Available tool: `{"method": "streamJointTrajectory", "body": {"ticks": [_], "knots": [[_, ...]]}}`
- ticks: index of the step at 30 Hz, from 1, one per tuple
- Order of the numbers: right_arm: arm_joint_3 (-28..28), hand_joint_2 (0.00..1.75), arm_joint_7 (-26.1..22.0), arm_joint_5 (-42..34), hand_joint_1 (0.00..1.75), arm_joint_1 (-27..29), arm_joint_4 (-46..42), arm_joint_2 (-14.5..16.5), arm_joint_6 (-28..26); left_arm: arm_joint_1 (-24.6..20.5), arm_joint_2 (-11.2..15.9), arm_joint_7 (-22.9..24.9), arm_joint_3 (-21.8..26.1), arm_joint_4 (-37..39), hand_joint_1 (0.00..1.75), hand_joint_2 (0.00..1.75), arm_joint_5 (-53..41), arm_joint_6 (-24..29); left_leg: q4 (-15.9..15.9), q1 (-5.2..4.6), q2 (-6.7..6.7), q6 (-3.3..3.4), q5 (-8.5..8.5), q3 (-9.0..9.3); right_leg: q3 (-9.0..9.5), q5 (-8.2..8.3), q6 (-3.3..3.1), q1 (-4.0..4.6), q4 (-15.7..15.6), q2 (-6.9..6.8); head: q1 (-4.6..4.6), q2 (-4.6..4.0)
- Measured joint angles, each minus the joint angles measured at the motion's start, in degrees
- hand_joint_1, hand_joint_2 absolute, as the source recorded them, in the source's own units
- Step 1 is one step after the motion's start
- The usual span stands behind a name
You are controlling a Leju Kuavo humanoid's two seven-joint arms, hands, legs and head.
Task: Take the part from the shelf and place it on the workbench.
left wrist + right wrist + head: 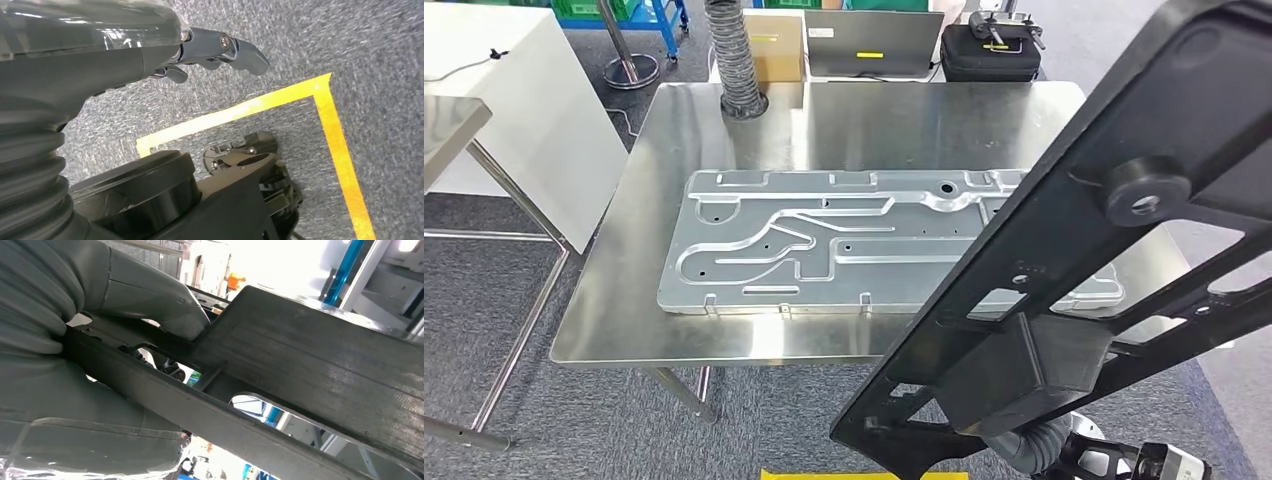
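The part is a long black openwork frame point(1064, 260), held up tilted across the right of the head view, above the near right corner of the steel workbench point(874, 125). In the right wrist view my right hand point(125, 300) grips the black frame point(310, 355), thumb pressed on one of its bars. My left hand point(220, 50) hangs over grey carpet, fingers apart and holding nothing.
A large grooved aluminium plate point(824, 245) lies across the middle of the workbench. A ribbed hose point(734, 60) stands at its far edge, with a cardboard box point(776, 45) and a black case point(989, 50) behind. A white table point(514, 110) stands left. Yellow tape point(330, 135) marks the floor.
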Motion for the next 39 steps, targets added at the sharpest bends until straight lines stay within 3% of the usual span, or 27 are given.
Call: {"method": "streamJointTrajectory", "body": {"ticks": [2, 5, 7, 9, 10, 11, 12, 14, 16, 19, 21, 24, 25, 26, 27, 29, 31, 33, 36, 37, 39], "knots": [[0.0, 1.75, 0.0, 0.1, 1.75, 0.0, 0.0, 0.0, 0.0, -0.1, 0.0, 0.0, 0.0, 0.0, 0.00, 1.75, 0.0, 0.0, 0.1, -0.14, 0.02, -0.60, -0.17, -0.07, 0.52, 0.05, -0.63, 0.34, -1.6, 0.07, -0.01, 0.00], [0.0, 1.75, 0.0, 0.1, 1.75, 0.0, 0.0, 0.0, 0.1, -0.2, 0.0, 0.0, 0.0, 0.0, 0.00, 1.75, 0.0, -0.1, 1.1, 0.02, 0.08, -1.60, -1.13, -0.31, 0.71, 0.11, -1.70, 0.15, -2.0, 0.13, -0.01, 0.00], [0.0, 1.75, 0.0, 0.2, 1.75, -0.1, 0.0, 0.0, 0.1, -0.2, 0.0, 0.0, 0.0, 0.0, 0.00, 1.75, 0.0, -0.1, 6.6, 0.18, 0.11, -2.19, -4.23, -2.76, 0.97, 0.09, -2.26, 0.06, -2.2, -0.02, -0.01, 0.00], [0.0, 1.75, 0.0, 0.2, 1.75, -0.2, 0.0, 0.0, 0.2, -0.1, 0.0, 0.0, 0.0, 0.0, 0.00, 1.75, 0.0, -0.1, 14.8, 0.28, 0.12, -2.56, -7.68, -6.83, 1.02, -0.01, -2.51, 0.19, -2.2, -0.11, -0.02, 0.00], [0.0, 1.75, 0.0, 0.2, 1.75, -0.2, 0.1, 0.0, 0.2, -0.1, 0.0, 0.0, 0.0, 0.0, 0.00, 1.75, 0.0, -0.1, 17.2, 0.31, 0.12, -2.63, -8.15, -8.15, 1.06, -0.05, -2.54, 0.23, -2.2, -0.11, -0.02, 0.00], [0.0, 1.75, 0.0, 0.2, 1.75, -0.2, 0.2, 0.0, 0.2, 0.0, 0.0, 0.0, 0.0, 0.0, 0.00, 1.75, 0.0, -0.1, 17.3, 0.31, 0.12, -2.61, -7.40, -8.38, 1.14, -0.08, -2.54, 0.25, -2.2, -0.09, -0.02, 0.00], [0.0, 1.75, 0.0, 0.2, 1.75, -0.2, 0.3, 0.0, 0.2, 0.0, 0.1, 0.0, 0.0, 0.0, 0.00, 1.75, 0.0, -0.1, 15.0, 0.31, 0.13, -2.50, -5.59, -7.40, 1.28, -0.13, -2.50, 0.26, -2.1, -0.05, -0.02, 0.00], [0.0, 1.75, 0.0, 0.2, 1.75, -0.3, 0.4, 0.0, 0.3, 0.0, 0.1, 0.0, 0.0, 0.0, 0.00, 1.75, 0.1, -0.1, 6.5, 0.22, 0.12, -2.02, -1.46, -3.50, 1.59, -0.33, -2.23, 0.38, -2.1, 0.02, -0.02, 0.00], [0.0, 1.75, 0.0, 0.2, 1.75, -0.6, 0.5, 0.0, 0.4, -0.1, 0.1, 0.0, 0.0, 0.0, 0.00, 1.75, 0.2, -0.1, 1.1, 0.04, 0.10, -1.33, 0.23, -1.10, 1.66, -0.49, -1.74, 0.57, -1.9, 0.08, -0.01, 0.00], [0.0, 1.75, 0.0, 0.2, 1.75, -0.8, 0.6, 0.0, 0.3, -0.1, 0.0, 0.0, 0.0, 0.0, 0.00, 1.75, 0.2, -0.1, 0.2, -0.10, 0.08, -0.22, 0.40, -0.92, 1.58, -0.56, -0.72, 0.43, -1.9, 0.09, -0.01, 0.00], [0.0, 1.75, 0.0, 0.2, 1.75, -0.9, 0.7, 0.1, 0.2, -0.1, 0.0, -0.1, 0.0, 0.0, 0.00, 1.75, 0.2, -0.1, -0.2, 0.10, 0.12, 0.48, 0.77, -0.72, 0.59, -2.15, -0.08, 0.30, 0.4, 0.07, 0.00, 0.00], [0.0, 1.75, 0.1, 0.2, 1.75, -1.0, 0.9, 0.1, 0.1, -0.1, 0.0, -0.1, 0.0, 0.0, 0.00, 1.75, 0.2, -0.1, -0.3, 0.12, 0.18, 0.84, 0.89, -0.74, -4.60, -7.40, 0.52, 0.12, 11.1, 0.05, 0.01, 0.00], [0.0, 1.75, 0.2, 0.2, 1.75, -1.0, 1.0, 0.1, 0.1, -0.1, 0.0, -0.1, 0.0, 0.0, 0.00, 1.75, 0.2, -0.1, -0.3, 0.06, 0.17, 0.87, 0.87, -0.75, -6.08, -8.13, 0.62, 0.06, 13.9, 0.05, 0.01, 0.00], [0.0, 1.75, 0.3, 0.3, 1.75, -1.0, 1.2, 0.1, 0.1, -0.1, 0.0, -0.2, 0.0, 0.0, 0.00, 1.75, 0.2, -0.1, -0.3, 0.02, 0.15, 0.87, 0.82, -0.72, -6.64, -7.76, 0.64, 0.03, 14.8, 0.05, 0.01, 0.00], [0.0, 1.75, 0.5, 0.3, 1.75, -1.1, 1.3, 0.1, 0.1, 0.0, 0.0, -0.2, 0.0, 0.0, 0.00, 1.75, 0.2, -0.1, -0.3, 0.00, 0.10, 0.83, 0.77, -0.63, -5.97, -6.24, 0.56, 0.01, 13.1, 0.05, 0.01, 0.00], [0.0, 1.75, 0.9, 0.5, 1.75, -1.4, 1.4, 0.1, 0.1, -0.1, 0.0, -0.3, 0.0, 0.0, 0.00, 1.75, 0.2, -0.2, -0.2, -0.04, 0.00, 0.65, 0.58, -0.35, -2.19, -2.08, 0.12, 0.05, 5.0, 0.03, 0.01, 0.00], [0.0, 1.75, 1.3, 0.9, 1.75, -2.0, 1.4, 0.1, 0.0, -0.1, 0.0, -0.5, 0.0, 0.0, 0.00, 1.75, 0.2, -0.2, -0.1, -0.23, -0.03, 0.24, 0.35, -0.26, 0.58, -0.01, -0.51, 0.33, -1.0, 0.04, 0.01, 0.00], [0.1, 1.75, 2.0, 1.7, 1.75, -2.6, 1.4, 0.1, -0.2, -0.1, 0.0, -0.7, 0.0, 0.0, 0.00, 1.75, 0.2, -0.3, -0.1, -0.31, 0.00, -0.36, 0.21, -0.28, 0.91, 0.00, -1.08, 0.68, -1.9, 0.10, 0.00, 0.00], [0.5, 1.75, 3.4, 2.6, 1.75, -3.2, 1.4, 0.1, -0.8, -0.2, 0.0, -0.9, 0.0, 0.0, 0.00, 1.75, 0.2, -0.3, 1.4, -0.21, 0.06, -1.34, -1.08, -0.76, 1.19, 0.22, -1.96, 0.40, -2.5, 0.05, -0.01, 0.00], [0.7, 1.75, 3.9, 2.8, 1.75, -3.5, 1.4, 0.1, -1.0, -0.2, 0.0, -1.0, 0.0, 0.0, 0.00, 1.75, 0.2, -0.3, 3.9, -0.15, 0.09, -1.64, -2.58, -1.84, 1.29, 0.31, -2.19, 0.25, -2.7, -0.02, -0.01, 0.00], [0.8, 1.75, 5.1, 2.7, 1.75, -4.1, 1.4, 0.1, -1.7, -0.2, 0.0, -1.0, 0.0, 0.0, 0.00, 1.75, 0.2, -0.3, 11.8, 0.08, 0.12, -2.08, -6.44, -5.57, 1.28, 0.27, -2.47, 0.29, -2.7, -0.13, -0.02, 0.00]]}}
